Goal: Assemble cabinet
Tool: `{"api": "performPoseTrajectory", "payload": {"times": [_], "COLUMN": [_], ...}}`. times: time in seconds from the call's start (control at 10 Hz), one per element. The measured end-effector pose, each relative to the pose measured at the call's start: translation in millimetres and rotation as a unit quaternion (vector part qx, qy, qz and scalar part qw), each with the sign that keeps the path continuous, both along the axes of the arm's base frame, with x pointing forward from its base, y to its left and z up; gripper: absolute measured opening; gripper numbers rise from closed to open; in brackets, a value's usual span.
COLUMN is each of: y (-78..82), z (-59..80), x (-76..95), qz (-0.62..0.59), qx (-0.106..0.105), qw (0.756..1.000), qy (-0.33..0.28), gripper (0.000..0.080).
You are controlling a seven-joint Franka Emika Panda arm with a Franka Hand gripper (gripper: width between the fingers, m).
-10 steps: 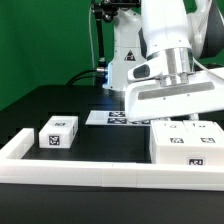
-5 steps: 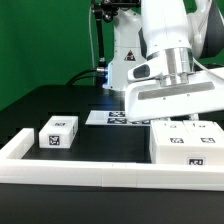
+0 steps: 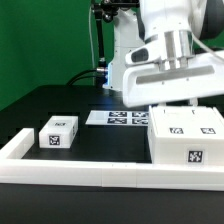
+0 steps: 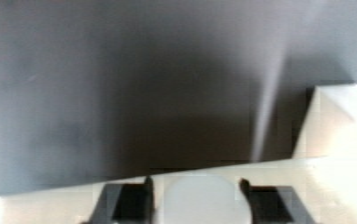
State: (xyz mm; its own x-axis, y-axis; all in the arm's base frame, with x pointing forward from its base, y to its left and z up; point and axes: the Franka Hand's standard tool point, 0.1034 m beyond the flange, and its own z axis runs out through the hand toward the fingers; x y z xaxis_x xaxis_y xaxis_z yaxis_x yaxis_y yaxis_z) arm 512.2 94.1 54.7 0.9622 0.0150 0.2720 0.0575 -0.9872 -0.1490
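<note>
a: how far along is the cabinet?
b: well along, i judge. the large block (image 3: 185, 140) lies by the near edge of the counter (image 3: 90, 100), toward the corner on the exterior view's right, just behind the white rail (image 3: 80, 170). the small block (image 3: 58, 132) lies well apart, near the corner on the exterior view's left. both doors are already in the large block
a: and the hand?
b: the hand (image 4: 196, 192) hangs over the large block's far side. the block's edge lies between its fingers, and they pinch it
a: any change?
b: the large block now looks taller, and the arm sits higher. the small block is unmoved
</note>
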Motion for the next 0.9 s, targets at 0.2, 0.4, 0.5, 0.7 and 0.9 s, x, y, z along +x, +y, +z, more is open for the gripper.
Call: {"api": "performPoseTrajectory", "payload": {"times": [0.2, 0.4, 0.5, 0.7, 0.9], "y": [7.6, 6.8, 7.1, 6.4, -0.1], "z": [21.4, 14.1, 14.4, 29.6, 63.1], "x": [6.2, 2.2, 1.6, -9.1, -21.2], "qz": [-0.017, -0.012, -0.012, -0.006, -0.013], "qx": [0.009, 0.007, 0.007, 0.003, -0.001], "qw": [0.999, 0.999, 0.999, 0.997, 0.991], "qy": [0.028, 0.030, 0.032, 0.072, 0.133], "gripper": [0.0220, 0.0222, 0.0222, 0.0222, 0.0222]}}
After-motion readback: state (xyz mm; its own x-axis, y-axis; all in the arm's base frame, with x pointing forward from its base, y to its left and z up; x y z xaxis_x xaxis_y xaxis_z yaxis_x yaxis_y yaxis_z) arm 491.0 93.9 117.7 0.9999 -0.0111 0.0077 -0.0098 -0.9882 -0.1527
